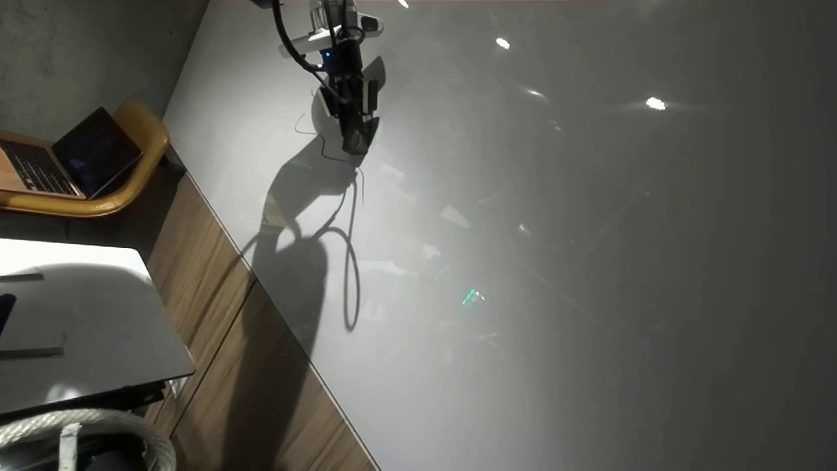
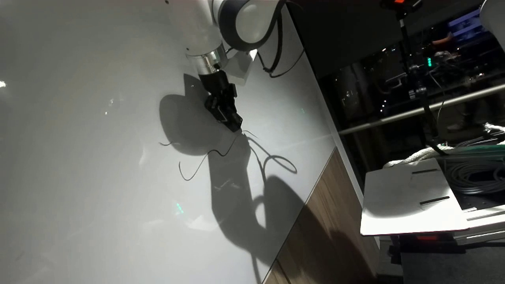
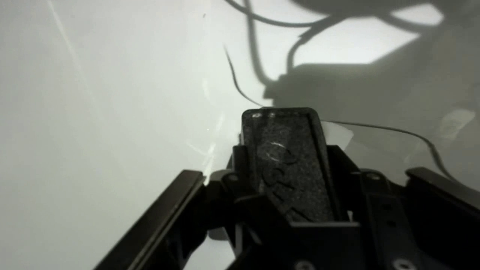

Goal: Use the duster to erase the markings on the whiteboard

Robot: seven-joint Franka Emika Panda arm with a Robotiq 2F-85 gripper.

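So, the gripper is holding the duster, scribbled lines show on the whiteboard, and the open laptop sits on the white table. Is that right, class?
Not quite: the open laptop sits on the tan chair, not on the white table, as an exterior view shows. The rest stands: the gripper is holding the duster, and scribbled lines show on the whiteboard.

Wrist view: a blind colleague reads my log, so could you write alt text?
A black gripper clamps a dark grey duster, with a whiteboard behind it. Thin, dark curved markings run from behind the duster's far end; shadows fall across the upper right.
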